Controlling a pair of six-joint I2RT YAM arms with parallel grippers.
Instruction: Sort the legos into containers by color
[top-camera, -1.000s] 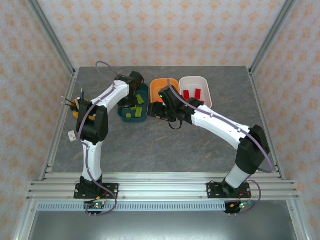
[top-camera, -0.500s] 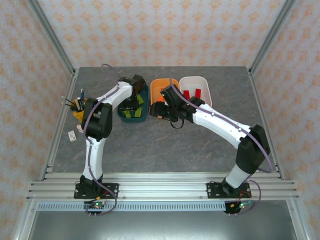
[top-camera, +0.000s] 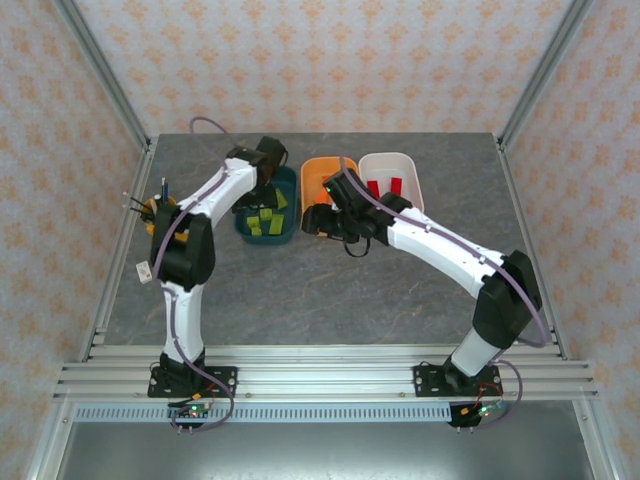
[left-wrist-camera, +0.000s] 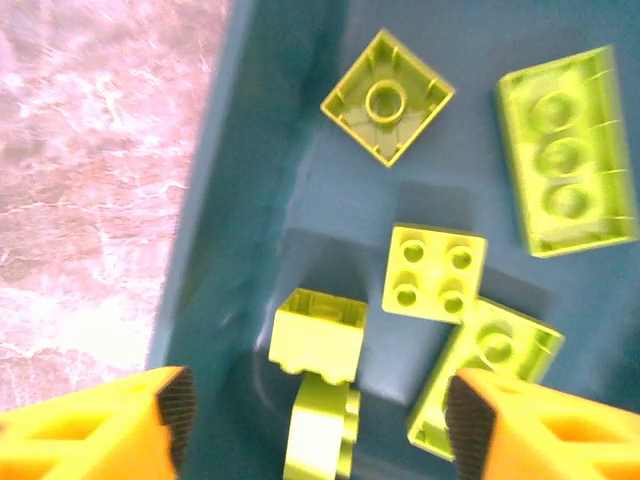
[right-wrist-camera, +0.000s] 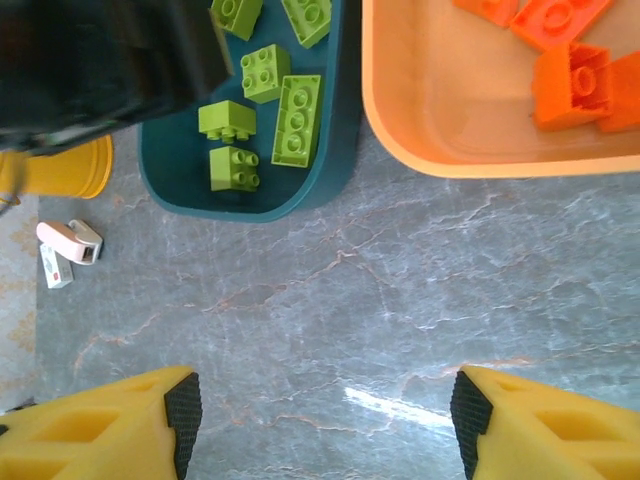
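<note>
On the table (right-wrist-camera: 380, 300) nearest the arm bases, the right end effector (right-wrist-camera: 322, 412) hangs with its jaws spread and nothing between them, over bare surface in front of the tubs.

Beyond it stands the teal tub (right-wrist-camera: 300, 200). Green legos (right-wrist-camera: 297, 120) lie inside it. The left end effector (left-wrist-camera: 318, 425) is above this tub, jaws spread. One green brick (left-wrist-camera: 318, 335) sits between the fingers, touching neither. The frame is blurred there, so whether it rests on the tub floor cannot be told.

Just beside the teal tub stands the orange tub (right-wrist-camera: 400, 130), which holds orange legos (right-wrist-camera: 570, 85).

Farthest right in the row, the white tub (top-camera: 412, 190) holds red legos (top-camera: 373, 189).

Status, as a judgement:
- Done: every lego that shows lies in a tub, one colour per tub, with no mixing seen.
- Left: none evident. The arms cover part of the tubs and of the table in the top view, so a hidden brick cannot be ruled out.
</note>
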